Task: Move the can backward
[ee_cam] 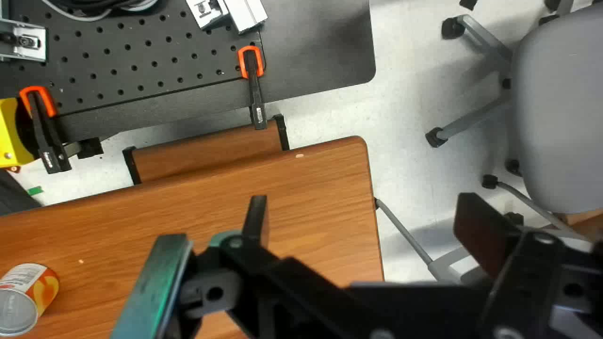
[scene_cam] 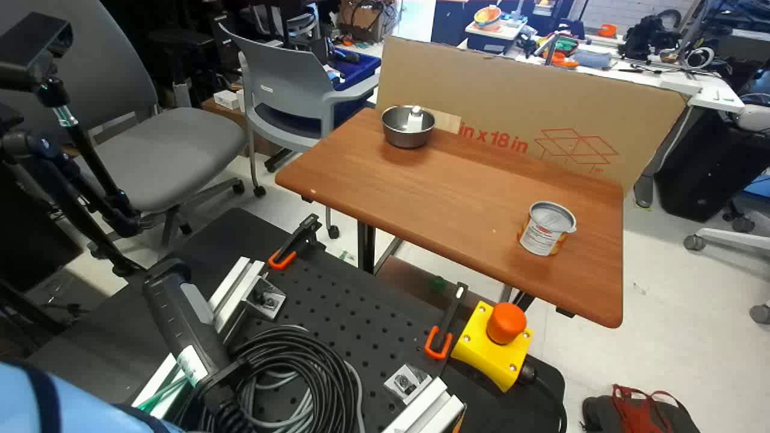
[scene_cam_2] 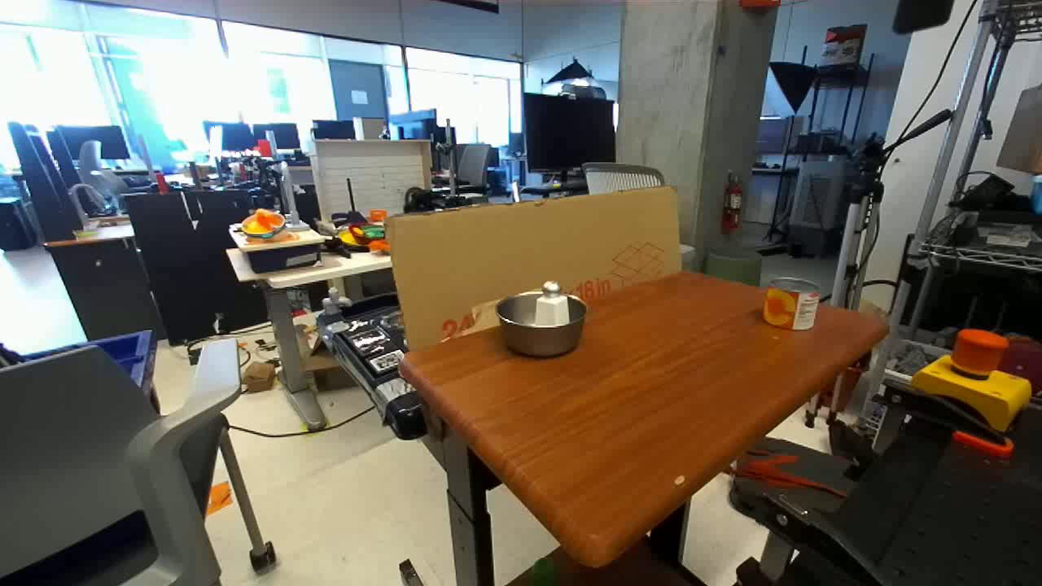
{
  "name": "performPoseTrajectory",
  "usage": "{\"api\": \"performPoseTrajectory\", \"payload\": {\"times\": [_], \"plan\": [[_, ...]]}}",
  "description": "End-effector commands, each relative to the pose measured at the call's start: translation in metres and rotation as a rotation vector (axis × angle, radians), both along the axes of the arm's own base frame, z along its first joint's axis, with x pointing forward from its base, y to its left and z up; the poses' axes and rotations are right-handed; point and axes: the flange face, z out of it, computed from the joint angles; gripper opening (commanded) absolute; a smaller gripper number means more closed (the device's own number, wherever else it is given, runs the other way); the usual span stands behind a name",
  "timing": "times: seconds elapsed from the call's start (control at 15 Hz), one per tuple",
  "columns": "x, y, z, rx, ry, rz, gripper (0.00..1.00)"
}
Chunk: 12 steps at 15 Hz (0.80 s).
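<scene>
The can (scene_cam: 546,228) is a short metal cylinder with an orange and white label. It stands upright on the brown wooden table (scene_cam: 463,186), near one end of it. In an exterior view, the can (scene_cam_2: 790,303) shows its orange patch and pale rim. In the wrist view, the can (ee_cam: 23,296) is at the lower left, cut by the frame edge. My gripper (ee_cam: 365,209) is wide open, with nothing between its fingers. It is above the other end of the table, well apart from the can. The gripper does not show in the exterior views.
A steel bowl (scene_cam: 408,127) with a white, silver-topped object (scene_cam_2: 551,305) in it stands at the table's opposite end from the can. A cardboard sheet (scene_cam: 511,102) stands along one long edge. A black perforated plate (scene_cam: 337,307) bears clamps, cables and a yellow stop-button box (scene_cam: 493,346). Grey chairs (scene_cam: 289,90) stand nearby.
</scene>
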Motion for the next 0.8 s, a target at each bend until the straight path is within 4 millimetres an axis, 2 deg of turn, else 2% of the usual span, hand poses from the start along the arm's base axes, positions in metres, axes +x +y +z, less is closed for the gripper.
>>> {"api": "performPoseTrajectory", "payload": {"times": [0.0, 0.6, 0.73], "plan": [[0.0001, -0.0001, 0.0005, 0.000, 0.001, 0.000, 1.00], [0.0001, -0.0001, 0.0005, 0.000, 0.001, 0.000, 1.00], [0.0032, -0.0015, -0.0066, -0.002, 0.016, 0.012, 1.00]]}}
